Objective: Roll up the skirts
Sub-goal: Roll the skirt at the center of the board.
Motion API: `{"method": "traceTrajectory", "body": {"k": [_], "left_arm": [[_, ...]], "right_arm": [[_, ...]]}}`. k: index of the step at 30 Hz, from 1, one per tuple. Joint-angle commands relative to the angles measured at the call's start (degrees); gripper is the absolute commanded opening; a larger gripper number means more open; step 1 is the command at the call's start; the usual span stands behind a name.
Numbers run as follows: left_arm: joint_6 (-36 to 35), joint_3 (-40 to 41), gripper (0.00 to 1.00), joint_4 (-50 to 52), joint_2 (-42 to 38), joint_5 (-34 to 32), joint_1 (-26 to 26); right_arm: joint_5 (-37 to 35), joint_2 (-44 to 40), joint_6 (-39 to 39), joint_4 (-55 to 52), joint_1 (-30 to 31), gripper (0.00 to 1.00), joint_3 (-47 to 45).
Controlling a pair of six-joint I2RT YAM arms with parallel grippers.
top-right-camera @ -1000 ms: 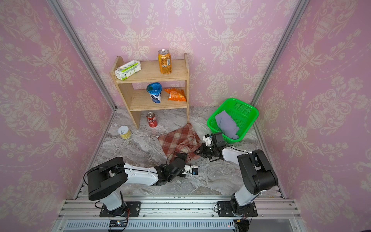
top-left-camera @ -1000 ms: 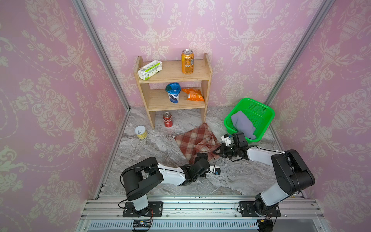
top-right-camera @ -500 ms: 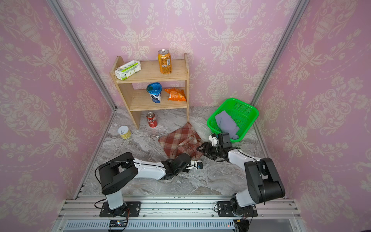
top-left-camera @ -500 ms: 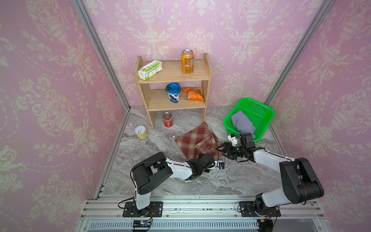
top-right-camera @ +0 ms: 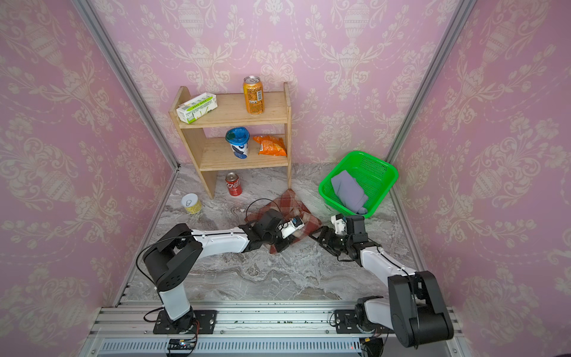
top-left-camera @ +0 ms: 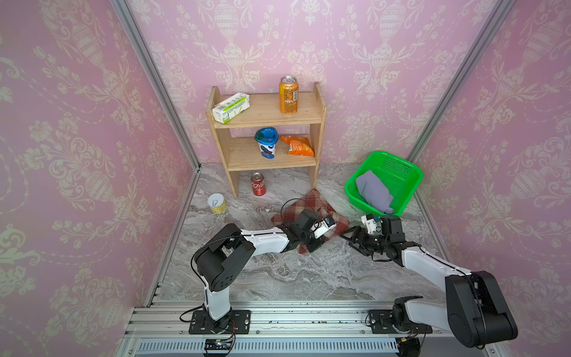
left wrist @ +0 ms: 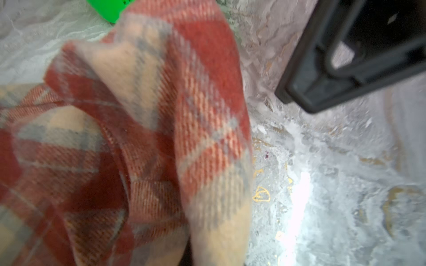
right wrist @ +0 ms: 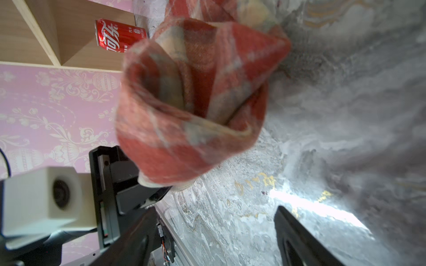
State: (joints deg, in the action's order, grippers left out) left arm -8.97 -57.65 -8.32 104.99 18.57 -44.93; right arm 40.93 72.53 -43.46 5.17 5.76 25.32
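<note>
Left edge of the grey marble-patterned bench (top-left-camera: 278, 272): small yellow tin can (top-left-camera: 216, 204), upright. Mid-bench I see the thick woolly red-brown and cream plaid skirt (top-left-camera: 312, 202), far part flat, near end bunched into a loose roll. My left fingers (top-left-camera: 312, 245) are pressed together on that near end, pinching the cloth. Just right of the roll my right fingers (right wrist: 297, 239) are spread wide, nothing between them, near the roll's open end but apart from it. Back right corner: green plastic mesh basket (top-left-camera: 398, 171), with the plain smooth lavender-grey skirt (top-left-camera: 372, 191) in a neat bundle inside it.
</note>
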Motion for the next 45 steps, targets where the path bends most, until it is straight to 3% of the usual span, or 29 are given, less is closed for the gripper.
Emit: {"method": "traceTrajectory", "body": {"k": [1,7,14,19,22,27,29,30,32,34,38,41,45], "left_arm": [[12.7,1.4,0.0,-4.9,0.4,13.7,2.5],[25.5,3.2,0.0,-18.1,5.2,23.4,6.0],[31.9,3.2,0.0,-23.7,8.4,28.4,7.7],[43.5,4.3,0.0,-36.4,12.1,32.5,9.6],[50.3,4.1,0.0,-42.7,14.6,35.4,10.5],[54.3,3.5,0.0,-43.4,16.3,37.9,10.6],[55.4,4.0,0.09,-43.6,15.9,38.0,10.9],[55.8,4.5,0.19,-43.9,15.6,37.5,11.0],[54.4,6.4,0.27,-43.8,14.0,35.0,11.6],[51.4,7.7,0.44,-40.7,11.6,32.7,12.4],[44.0,9.5,0.7,-31.5,3.1,26.8,13.8],[31.8,9.7,0.99,-19.5,-6.5,17.9,13.2],[5.1,8.6,0.99,-1.8,-18.9,-0.1,5.8]], "right_arm": [[-0.1,1.9,-2.5,6.2,0.1,0.85,-0.7],[-0.9,8.1,-4.8,12.5,2.8,0.87,2.5],[-2.2,15.6,-6.1,17.6,3.8,0.88,6.6],[-1.9,21.3,-5.8,19.1,3.8,0.87,10.1],[-2.2,24.6,-6.1,20.4,4.0,0.86,11.9],[-3.5,28.2,-5.2,20.2,5.4,0.79,15.2],[-4.3,29.5,-4.3,19.1,6.1,0.7,16.5],[-4.5,30.4,-3.9,18.6,6.4,0.65,17.1],[-4.8,32.1,-4.0,18.3,7.0,0.58,17.9],[-4.7,33.2,-5.1,20.0,7.4,0.47,17.5],[-4.9,33.6,-5.7,20.4,7.4,0.13,16.5],[-4.8,33.1,-5.3,19.4,7.4,0.1,16.5],[-4.6,31.3,-4.6,16.8,7.4,0.08,16.7]]}}
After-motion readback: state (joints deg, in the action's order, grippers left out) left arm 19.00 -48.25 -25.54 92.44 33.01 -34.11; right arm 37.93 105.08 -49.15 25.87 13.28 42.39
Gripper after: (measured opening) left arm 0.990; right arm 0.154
